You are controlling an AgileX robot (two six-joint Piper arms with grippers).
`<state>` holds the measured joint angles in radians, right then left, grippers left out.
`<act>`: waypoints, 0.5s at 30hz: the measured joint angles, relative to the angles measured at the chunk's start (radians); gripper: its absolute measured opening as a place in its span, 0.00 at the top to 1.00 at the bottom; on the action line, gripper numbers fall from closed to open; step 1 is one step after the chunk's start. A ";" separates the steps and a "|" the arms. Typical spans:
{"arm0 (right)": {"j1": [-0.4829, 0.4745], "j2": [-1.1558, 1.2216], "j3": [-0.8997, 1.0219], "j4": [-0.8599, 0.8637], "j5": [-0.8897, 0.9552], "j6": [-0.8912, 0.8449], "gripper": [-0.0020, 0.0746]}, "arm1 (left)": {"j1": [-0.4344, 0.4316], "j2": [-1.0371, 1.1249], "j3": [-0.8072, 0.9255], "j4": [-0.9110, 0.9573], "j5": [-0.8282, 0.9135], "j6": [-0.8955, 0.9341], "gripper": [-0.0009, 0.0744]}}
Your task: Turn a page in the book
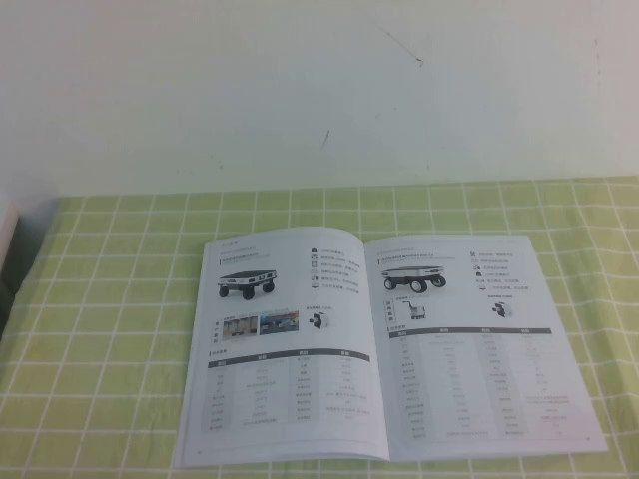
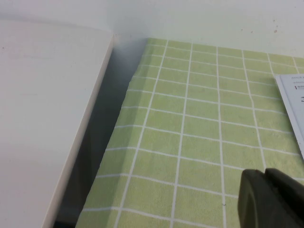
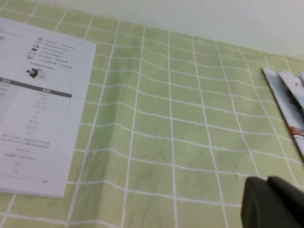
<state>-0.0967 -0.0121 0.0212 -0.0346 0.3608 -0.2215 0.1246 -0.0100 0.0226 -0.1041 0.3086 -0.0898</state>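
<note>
The book (image 1: 379, 344) lies open and flat on the green checked tablecloth (image 1: 110, 329), near the table's front edge. Both pages show a wheeled robot photo above a grey-headed table. The right-hand page (image 1: 479, 339) lies flat, and it also shows in the right wrist view (image 3: 38, 109). A corner of the book (image 2: 292, 104) shows in the left wrist view. Neither arm appears in the high view. My left gripper (image 2: 264, 173) hovers over bare cloth left of the book, shut and holding nothing. To the right of the book, my right gripper (image 3: 267, 181) hangs over bare cloth, shut and holding nothing.
A white board (image 2: 47, 118) stands off the table's left edge, with a dark gap beside the cloth. Other printed booklets (image 3: 289, 104) lie to the right of the book. A white wall (image 1: 319, 90) rises behind the table.
</note>
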 joint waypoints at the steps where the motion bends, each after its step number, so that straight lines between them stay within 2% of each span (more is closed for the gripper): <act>1: 0.000 0.000 0.000 0.000 0.000 0.000 0.96 | 0.000 0.000 0.000 0.000 0.000 0.000 0.99; 15: 0.000 0.000 0.000 0.000 0.000 0.000 0.96 | 0.000 0.000 0.000 0.006 0.004 0.000 0.99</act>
<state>-0.0967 -0.0121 0.0212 -0.0346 0.3608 -0.2215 0.1246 -0.0100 0.0226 -0.0982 0.3122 -0.0898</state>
